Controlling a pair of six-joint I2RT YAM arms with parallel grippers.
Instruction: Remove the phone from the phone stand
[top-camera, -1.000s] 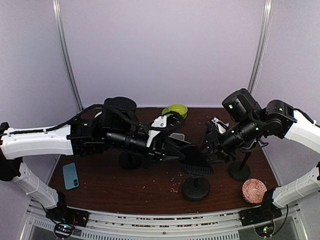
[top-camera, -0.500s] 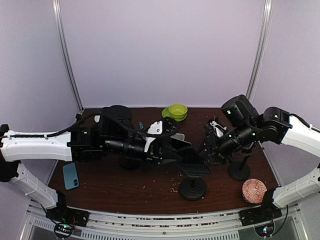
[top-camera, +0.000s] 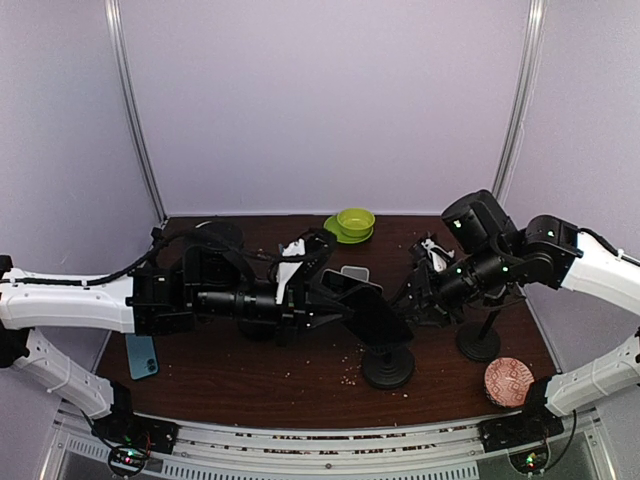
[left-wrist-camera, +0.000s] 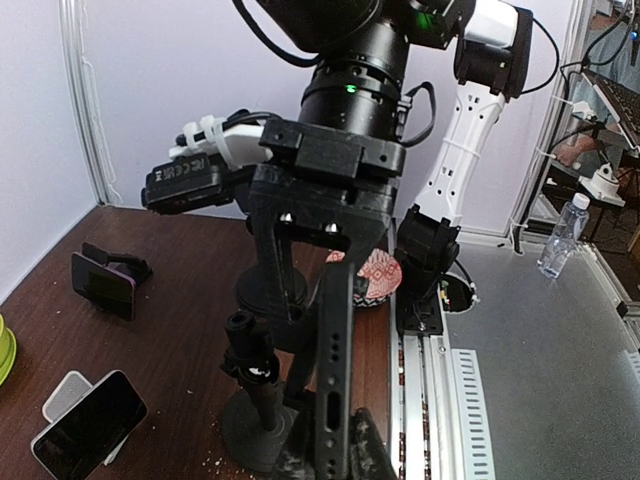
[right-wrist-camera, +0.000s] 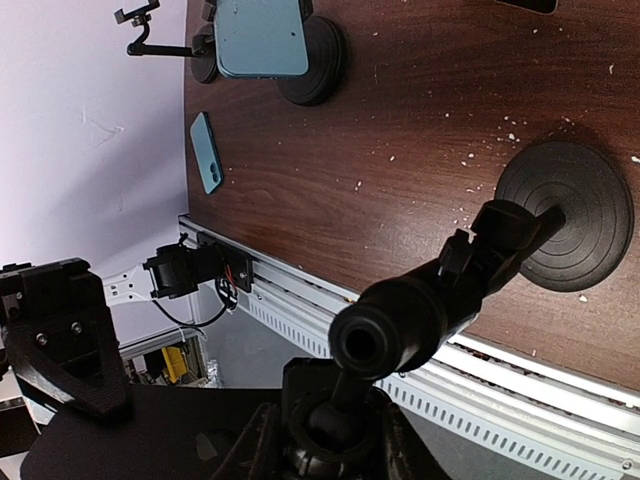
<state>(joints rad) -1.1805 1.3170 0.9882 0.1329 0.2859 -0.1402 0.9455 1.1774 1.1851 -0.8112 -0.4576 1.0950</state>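
A black phone (top-camera: 372, 314) is tilted over the black phone stand (top-camera: 388, 367) at mid table. My left gripper (top-camera: 335, 300) is shut on the phone's near end. The left wrist view shows the phone (left-wrist-camera: 335, 370) edge-on between my left gripper's (left-wrist-camera: 335, 458) fingers, with the stand's stem (left-wrist-camera: 255, 375) just to its left. My right gripper (top-camera: 418, 298) is shut on the stand's upper part from the right. In the right wrist view my right gripper (right-wrist-camera: 335, 440) clasps a round socket piece below the stem (right-wrist-camera: 430, 300). Whether phone and cradle still touch is hidden.
A teal phone (top-camera: 141, 355) lies flat at the left. Green bowls (top-camera: 352, 222) sit at the back, a white-cased phone (top-camera: 353, 273) leans nearby. A second black stand (top-camera: 480, 342) and a patterned disc (top-camera: 510, 381) are at the right. Crumbs dot the table.
My left arm has drawn back to the left and lowered, taking the phone's near end with it. The stand's base has shifted slightly left. The right gripper has barely moved.
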